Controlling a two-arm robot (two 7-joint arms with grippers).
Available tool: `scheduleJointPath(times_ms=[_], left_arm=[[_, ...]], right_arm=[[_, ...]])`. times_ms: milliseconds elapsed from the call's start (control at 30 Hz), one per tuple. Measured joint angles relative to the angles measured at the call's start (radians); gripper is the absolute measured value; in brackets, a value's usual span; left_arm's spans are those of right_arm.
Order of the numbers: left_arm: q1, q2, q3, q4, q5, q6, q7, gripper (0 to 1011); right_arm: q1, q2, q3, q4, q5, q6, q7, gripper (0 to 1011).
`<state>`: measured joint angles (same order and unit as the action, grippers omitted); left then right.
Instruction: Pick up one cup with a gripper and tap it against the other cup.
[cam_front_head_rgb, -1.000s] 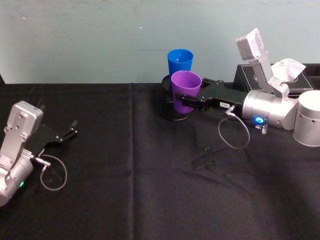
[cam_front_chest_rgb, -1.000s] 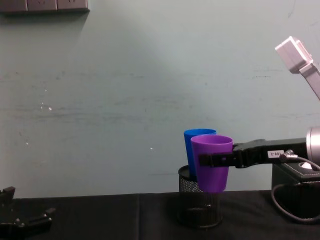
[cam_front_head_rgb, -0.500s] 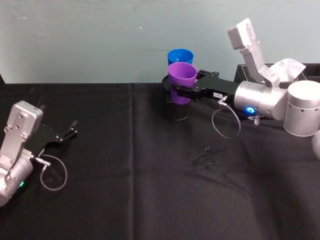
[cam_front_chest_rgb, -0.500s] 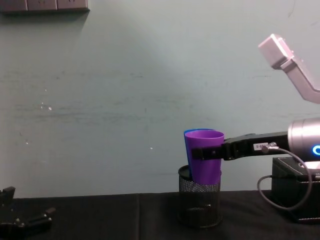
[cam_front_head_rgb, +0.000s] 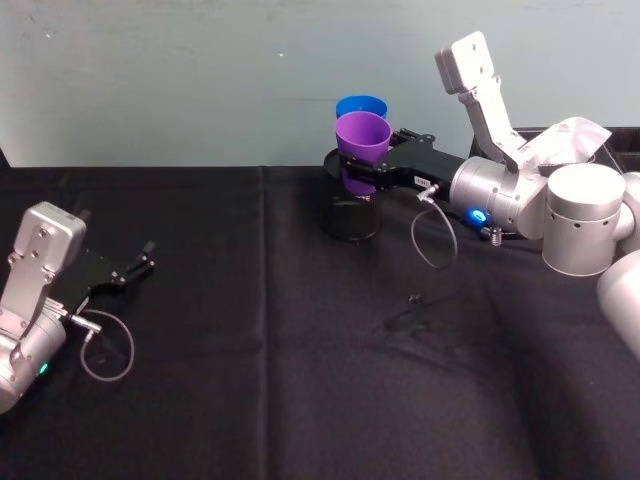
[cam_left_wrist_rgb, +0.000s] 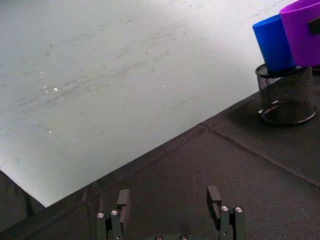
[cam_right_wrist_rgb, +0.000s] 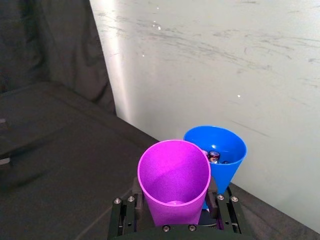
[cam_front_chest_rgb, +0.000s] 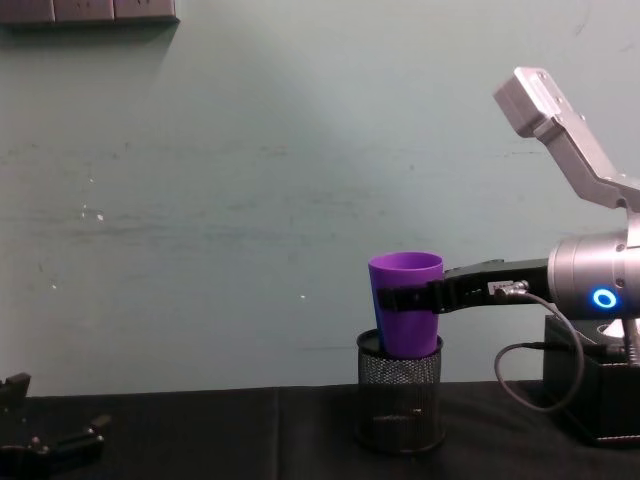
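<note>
The purple cup (cam_front_head_rgb: 362, 140) hangs upright above the table, and my right gripper (cam_front_head_rgb: 366, 172) is shut around its middle. Right behind it the blue cup (cam_front_head_rgb: 361, 104) stands on a black mesh holder (cam_front_head_rgb: 350, 216). In the right wrist view the purple cup (cam_right_wrist_rgb: 174, 180) sits between the fingers (cam_right_wrist_rgb: 132, 201), its rim close against the blue cup (cam_right_wrist_rgb: 220, 150); I cannot tell whether they touch. From the chest, the purple cup (cam_front_chest_rgb: 405, 305) hides the blue one above the holder (cam_front_chest_rgb: 400, 402). My left gripper (cam_front_head_rgb: 135, 268) is held open above the table at the far left.
A black box (cam_front_head_rgb: 497, 150) with white tissue sits at the back right, under the right arm. A small dark object (cam_front_head_rgb: 412, 316) lies on the black cloth mid-table. The wall (cam_front_head_rgb: 200, 80) runs close behind the cups. The left wrist view shows both cups (cam_left_wrist_rgb: 285, 37) far off.
My right gripper has carried the purple cup back and to the left, from beside the holder to right in front of the blue cup. The left arm has not moved.
</note>
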<state>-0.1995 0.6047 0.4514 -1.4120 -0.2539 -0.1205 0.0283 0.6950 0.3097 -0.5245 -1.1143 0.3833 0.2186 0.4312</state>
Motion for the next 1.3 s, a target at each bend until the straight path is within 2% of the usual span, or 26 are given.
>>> scheduleJointPath(times_ms=[567, 700, 1300], left_arm=[[0.0, 0.0, 0.0, 0.0, 0.0, 0.0, 0.0, 1000], [0.0, 0.0, 0.0, 0.0, 0.0, 0.0, 0.0, 1000], [0.0, 0.0, 0.0, 0.0, 0.0, 0.0, 0.0, 1000]], right_arm=[[0.005, -0.047, 0.026, 0.052, -0.038, -0.015, -0.01, 726], [0.005, -0.05, 0.035, 0.054, -0.044, -0.016, -0.004, 726], [0.004, -0.05, 0.032, 0.053, -0.043, -0.016, -0.003, 726]])
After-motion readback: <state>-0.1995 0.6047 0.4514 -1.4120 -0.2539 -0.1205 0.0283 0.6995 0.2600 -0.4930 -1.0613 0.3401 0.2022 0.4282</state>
